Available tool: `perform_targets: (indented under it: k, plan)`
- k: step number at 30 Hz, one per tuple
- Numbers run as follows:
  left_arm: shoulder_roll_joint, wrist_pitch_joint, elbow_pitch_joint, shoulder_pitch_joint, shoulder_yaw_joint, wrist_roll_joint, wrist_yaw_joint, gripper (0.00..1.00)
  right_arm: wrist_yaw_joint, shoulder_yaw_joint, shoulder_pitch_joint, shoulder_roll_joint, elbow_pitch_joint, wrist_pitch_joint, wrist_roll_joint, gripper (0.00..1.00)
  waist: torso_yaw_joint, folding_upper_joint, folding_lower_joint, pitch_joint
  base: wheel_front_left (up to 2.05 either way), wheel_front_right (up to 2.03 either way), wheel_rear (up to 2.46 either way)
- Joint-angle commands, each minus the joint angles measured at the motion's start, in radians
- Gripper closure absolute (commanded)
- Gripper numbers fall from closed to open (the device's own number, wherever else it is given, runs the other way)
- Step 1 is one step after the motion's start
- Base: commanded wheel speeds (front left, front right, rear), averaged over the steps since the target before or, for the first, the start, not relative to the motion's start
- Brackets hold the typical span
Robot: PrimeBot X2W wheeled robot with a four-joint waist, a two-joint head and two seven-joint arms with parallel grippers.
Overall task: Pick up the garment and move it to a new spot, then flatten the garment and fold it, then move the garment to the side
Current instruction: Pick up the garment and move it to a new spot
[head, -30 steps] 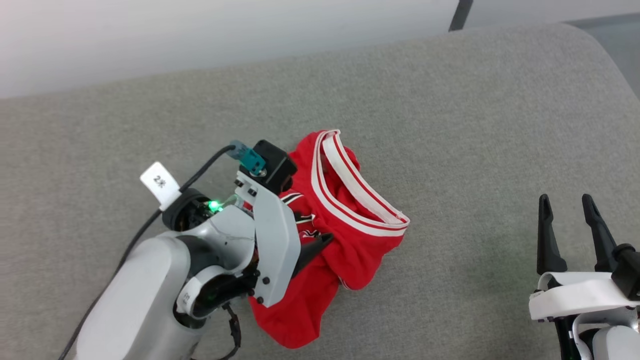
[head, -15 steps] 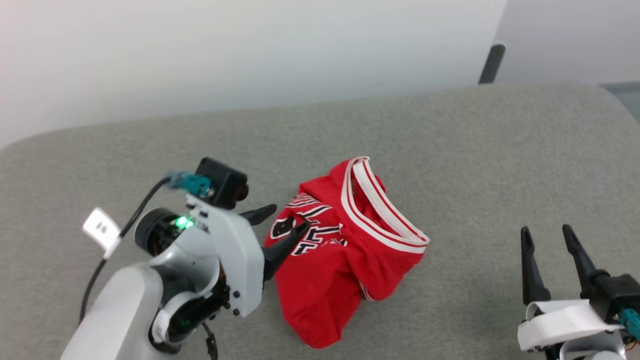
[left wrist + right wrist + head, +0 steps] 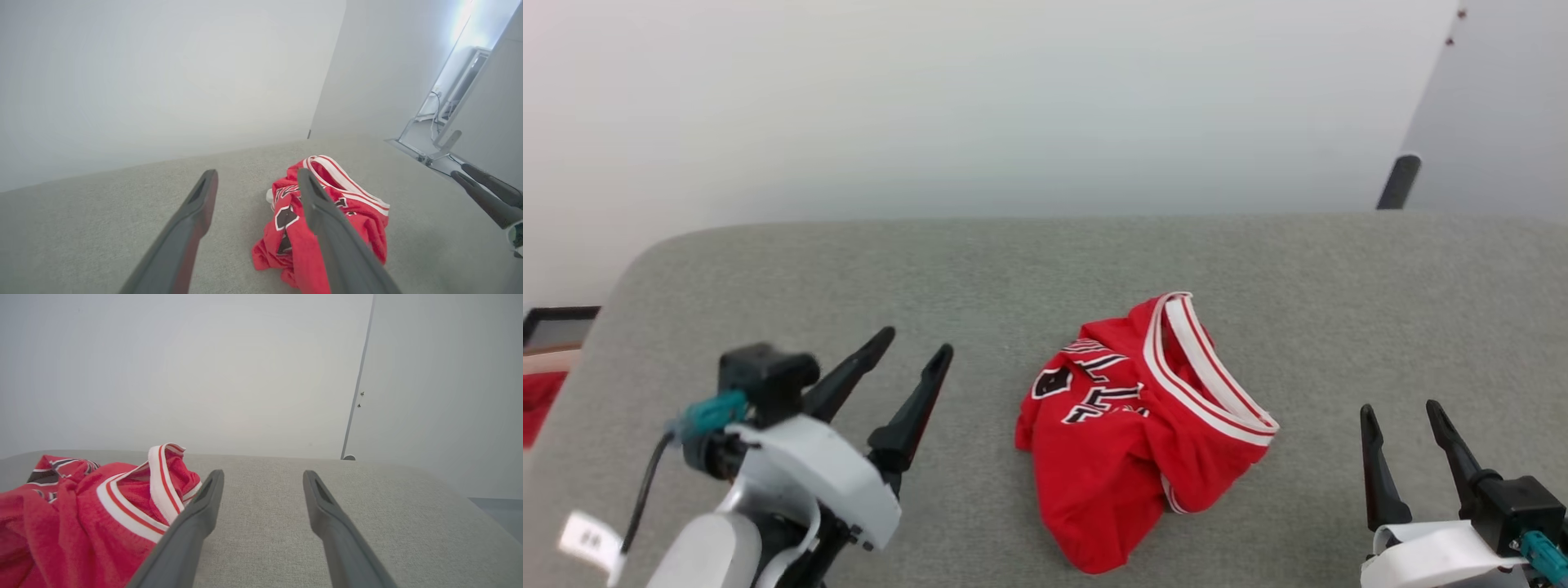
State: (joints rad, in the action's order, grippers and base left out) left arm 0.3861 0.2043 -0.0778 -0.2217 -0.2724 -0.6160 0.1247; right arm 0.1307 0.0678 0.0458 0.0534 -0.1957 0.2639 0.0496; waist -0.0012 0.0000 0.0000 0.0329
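Nearest the camera in the head view, the left hand (image 3: pixel 916 340) sat at the lower left with its two dark fingers spread and nothing between them, tilted up and to the right. A teal plug (image 3: pixel 707 412) and a cable with a white tag (image 3: pixel 591 539) hung off its wrist. At the lower right the right hand (image 3: pixel 1399 407) pointed straight up the picture, its fingers also spread and bare.

Between the two, a little farther out, the garment (image 3: pixel 1127 457) lay crumpled in a heap on the grey worktop (image 3: pixel 1013 269), touching neither hand. Its black, white-edged lettering faced up on the left part of the heap, and a white-and-red striped band curved along the right side.

The left wrist view showed the left hand (image 3: pixel 256 173) parted, the garment (image 3: pixel 363 216) ahead and to the right of it, and the right hand (image 3: pixel 461 170) at the far right edge. In the right wrist view the right hand (image 3: pixel 262 473) stood apart over bare fabric, with the garment (image 3: pixel 81 506) to the left.

Beyond the worktop's left corner sat a red cloth (image 3: pixel 539 396). Farthest back were a pale wall (image 3: pixel 1013 106) and a dark post (image 3: pixel 1398 181).
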Motion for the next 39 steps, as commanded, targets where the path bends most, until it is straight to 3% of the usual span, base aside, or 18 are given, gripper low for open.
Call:
perform_targets:
  k: [1, 7, 19, 25, 39]
  plan:
    - [-0.003, -0.031, 0.007, 0.016, 0.008, 0.005, 0.006, 0.00, 0.000, 0.001, -0.022, 0.001, -0.002, 0.001, 0.003, 0.00, 0.027, 0.0000, 0.0000, 0.022, 0.00, 0.00, 0.00]
    - [0.005, -0.190, 0.070, 0.074, 0.047, 0.033, 0.002, 0.00, 0.000, 0.004, -0.029, 0.004, -0.006, 0.001, 0.006, 0.00, 0.056, 0.0000, 0.0000, 0.037, 0.00, 0.00, 0.00]
    - [0.030, -0.411, 0.218, 0.183, 0.165, 0.036, -0.033, 0.00, 0.000, 0.017, -0.049, 0.003, -0.015, 0.001, -0.003, 0.00, 0.077, 0.0000, 0.0000, 0.045, 0.00, 0.00, 0.00]
    - [0.018, -0.453, 0.239, 0.235, 0.218, 0.037, -0.053, 0.00, 0.000, 0.028, -0.057, 0.001, -0.012, 0.001, -0.001, 0.00, 0.081, 0.0000, 0.0000, 0.044, 0.00, 0.00, 0.00]
    - [0.000, -0.468, 0.221, 0.252, 0.256, 0.070, -0.052, 0.00, 0.000, 0.026, -0.055, -0.001, -0.008, 0.001, 0.003, 0.00, 0.074, 0.0000, 0.0000, 0.025, 0.00, 0.00, 0.00]
